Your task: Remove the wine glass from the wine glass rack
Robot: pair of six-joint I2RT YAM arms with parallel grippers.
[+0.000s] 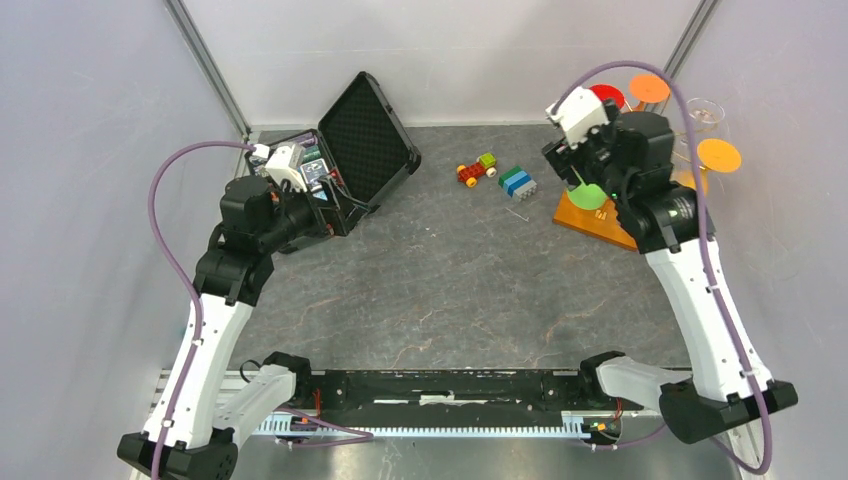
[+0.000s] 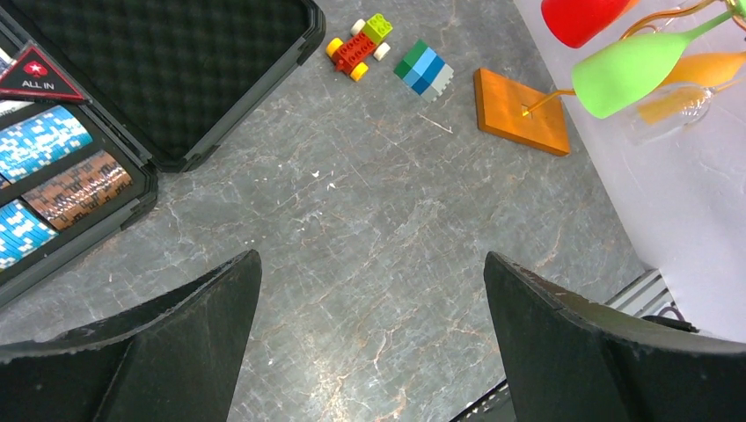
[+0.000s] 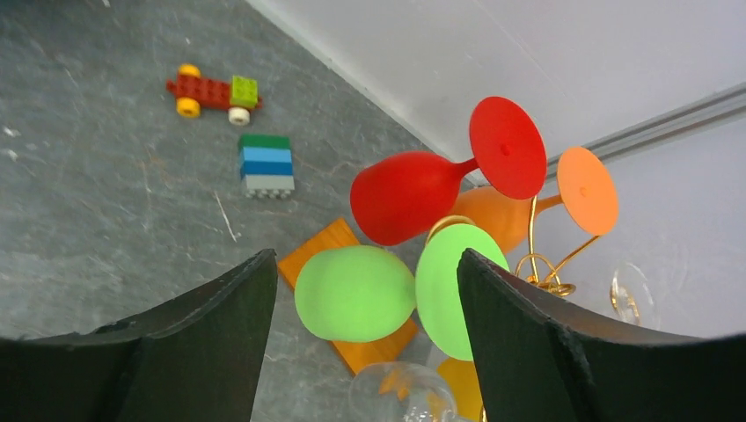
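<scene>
Right gripper [image 3: 365, 264], jaws spread, reaches from its raised, bent arm over the wine glass rack [image 1: 585, 216] at the table [image 1: 450, 290] far right. The green wine glass [image 3: 354, 294] hangs on the rack, framed between the fingers. Left gripper [image 2: 369, 264] hovers spread wide beside the black case [image 2: 176, 79].

both arms reach forward, left gripper [image 2: 371, 264] and right gripper [image 3: 365, 259] spread wide.

You have one wine glass rack [image 2: 521, 112], one red wine glass [image 3: 405, 195], one green wine glass [image 3: 354, 293], two clear wine glasses [image 1: 706, 112], two orange wine glasses [image 1: 650, 88] [image 1: 718, 155], one black case [image 1: 368, 130], one toy car [image 1: 477, 169] and one brick stack [image 1: 517, 182].
</scene>
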